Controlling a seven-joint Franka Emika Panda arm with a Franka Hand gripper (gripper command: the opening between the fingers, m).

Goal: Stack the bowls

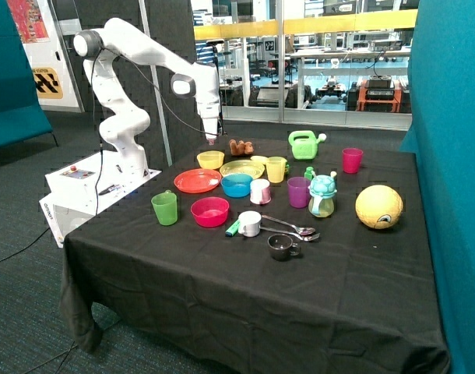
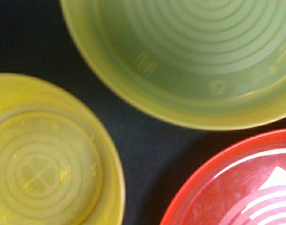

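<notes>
Three bowls stand apart on the black tablecloth. The pale yellow bowl [image 1: 210, 159] is at the back, the blue bowl [image 1: 237, 185] is in the middle, and the pink-red bowl [image 1: 210, 211] is nearer the front. None is stacked. My gripper [image 1: 212, 139] hangs a little above the yellow bowl and holds nothing that I can see. In the wrist view the yellow bowl [image 2: 44, 164] lies at the left edge, with the yellow-green plate [image 2: 190, 56] at the top and the orange-red plate [image 2: 241, 187] at the bottom right.
The orange-red plate [image 1: 197, 181] and the yellow-green plate [image 1: 241, 168] flank the bowls. Around them stand a green cup [image 1: 165, 208], a yellow cup [image 1: 276, 168], a purple cup [image 1: 298, 192], a pink cup [image 1: 352, 160], a watering can [image 1: 304, 144], a yellow ball [image 1: 379, 206] and spoons [image 1: 292, 227].
</notes>
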